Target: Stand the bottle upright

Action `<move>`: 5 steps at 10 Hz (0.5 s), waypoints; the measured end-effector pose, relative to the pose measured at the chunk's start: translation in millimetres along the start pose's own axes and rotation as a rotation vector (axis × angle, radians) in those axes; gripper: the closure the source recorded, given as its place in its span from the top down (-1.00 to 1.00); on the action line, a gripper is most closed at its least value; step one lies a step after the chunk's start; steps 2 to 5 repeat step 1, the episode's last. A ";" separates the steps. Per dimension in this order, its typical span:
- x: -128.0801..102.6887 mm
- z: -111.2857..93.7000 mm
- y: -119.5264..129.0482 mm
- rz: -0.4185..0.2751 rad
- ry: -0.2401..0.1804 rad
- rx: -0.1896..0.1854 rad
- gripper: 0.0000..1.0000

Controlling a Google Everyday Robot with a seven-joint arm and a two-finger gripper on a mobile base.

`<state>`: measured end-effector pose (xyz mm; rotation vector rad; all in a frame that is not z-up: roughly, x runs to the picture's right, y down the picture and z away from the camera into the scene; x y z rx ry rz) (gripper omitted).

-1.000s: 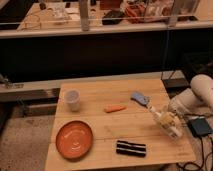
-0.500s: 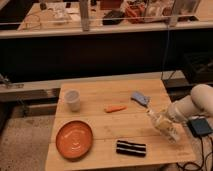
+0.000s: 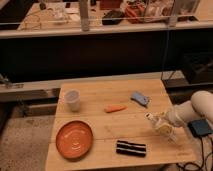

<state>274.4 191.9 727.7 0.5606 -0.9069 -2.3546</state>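
Note:
The bottle (image 3: 159, 123) is small and whitish with a white cap that points up and to the left. It is held tilted near the right edge of the wooden table (image 3: 100, 125). My gripper (image 3: 166, 126) reaches in from the right on a white arm (image 3: 197, 110) and is closed around the bottle's body. The bottle's lower end is hidden behind the gripper.
A white cup (image 3: 72, 100) stands at the table's left rear. An orange plate (image 3: 74, 140) lies front left. A carrot (image 3: 115, 108) and a blue object (image 3: 140, 98) lie mid-table. A black-and-white striped block (image 3: 131, 148) lies front centre. A dark pad (image 3: 200, 128) sits beyond the right edge.
The arm has shifted a little, and the gripper with the bottle has moved slightly to the left. The other objects have not moved.

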 end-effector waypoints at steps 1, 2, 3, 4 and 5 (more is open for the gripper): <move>0.3 -0.5 1.2 -0.007 0.015 0.012 -1.00; 0.3 -0.5 1.2 -0.007 0.015 0.012 -1.00; 0.3 -0.5 1.2 -0.007 0.015 0.012 -1.00; 0.3 -0.5 1.2 -0.007 0.015 0.012 -1.00; 0.3 -0.5 1.2 -0.007 0.015 0.012 -1.00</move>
